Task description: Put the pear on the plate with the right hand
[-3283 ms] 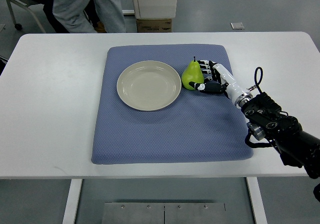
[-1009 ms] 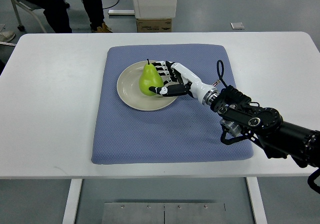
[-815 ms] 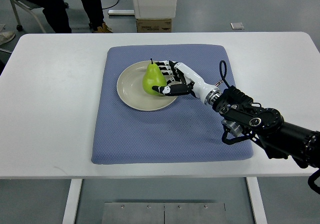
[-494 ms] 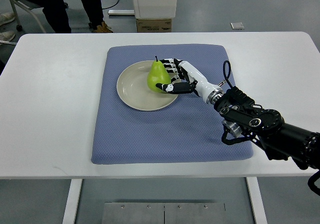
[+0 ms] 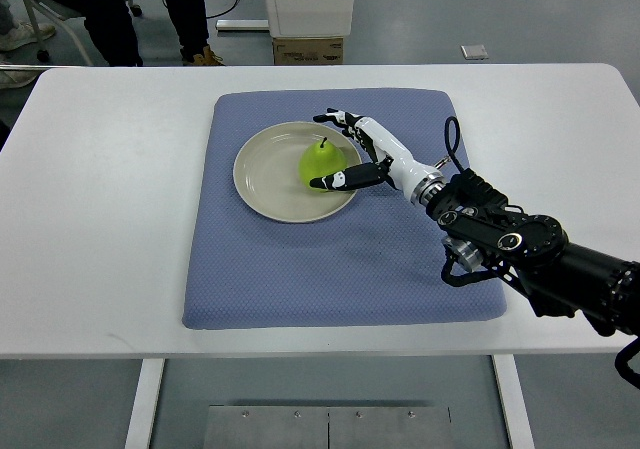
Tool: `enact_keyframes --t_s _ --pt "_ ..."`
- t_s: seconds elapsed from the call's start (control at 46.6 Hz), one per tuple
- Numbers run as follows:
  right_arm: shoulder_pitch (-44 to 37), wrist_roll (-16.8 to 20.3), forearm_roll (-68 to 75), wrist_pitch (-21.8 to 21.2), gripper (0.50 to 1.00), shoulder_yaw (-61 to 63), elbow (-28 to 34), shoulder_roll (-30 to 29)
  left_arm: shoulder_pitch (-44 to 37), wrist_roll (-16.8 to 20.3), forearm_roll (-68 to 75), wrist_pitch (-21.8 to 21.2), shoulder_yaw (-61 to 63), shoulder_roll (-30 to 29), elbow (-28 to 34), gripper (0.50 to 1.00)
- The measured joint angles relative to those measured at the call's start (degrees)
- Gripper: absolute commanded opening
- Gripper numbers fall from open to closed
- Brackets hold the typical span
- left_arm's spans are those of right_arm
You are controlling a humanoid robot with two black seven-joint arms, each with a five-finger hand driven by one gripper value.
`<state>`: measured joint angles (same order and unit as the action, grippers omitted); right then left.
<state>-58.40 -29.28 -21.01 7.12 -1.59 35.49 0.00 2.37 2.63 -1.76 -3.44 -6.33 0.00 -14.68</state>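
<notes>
Green pear (image 5: 318, 163) upright on cream plate (image 5: 262, 174), stem up, right hand (image 5: 352, 149) spread, apparently released.

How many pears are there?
1. The only pear stands on the right side of the plate, on the blue mat. The right robot hand is open beside it. Nothing seems to hide another.

Earlier the pear (image 5: 321, 163) stood on the blue mat right of the plate (image 5: 262, 181), gripped by the right hand (image 5: 352, 152). Now it sits on the plate's right part, just left of frame centre. The fingers (image 5: 335, 118) that were wrapped round it have spread apart, the thumb still near its lower side. The person's legs in the upper left have shifted.
</notes>
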Motion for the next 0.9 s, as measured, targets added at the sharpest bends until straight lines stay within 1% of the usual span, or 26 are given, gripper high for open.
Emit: enact_keyframes --t_s 0.193,0.579,0.687,0.815,0.901 --pt "-0.2 0.0 0.0 -0.3 1.000 2.7 0.0 0.5 0.0 0.0 0.0 0.0 0.0 0.0 0.0 1.000" --pt "0.6 0.1 0.4 -1.5 1.000 8.9 -0.2 9.0 0.0 0.0 0.0 0.0 0.0 0.0 0.0 1.000" --pt "1.4 0.9 2.0 -1.6 1.000 13.0 -1.0 9.5 0.0 0.0 0.0 0.0 0.0 0.0 0.0 1.000" --pt "2.4 3.7 6.2 -1.5 1.000 18.9 -5.1 9.3 0.0 0.0 0.0 0.0 0.0 0.0 0.0 1.000" --pt "2.7 4.8 8.4 -1.5 1.000 21.9 -7.3 8.9 0.0 0.0 0.0 0.0 0.0 0.0 0.0 1.000"
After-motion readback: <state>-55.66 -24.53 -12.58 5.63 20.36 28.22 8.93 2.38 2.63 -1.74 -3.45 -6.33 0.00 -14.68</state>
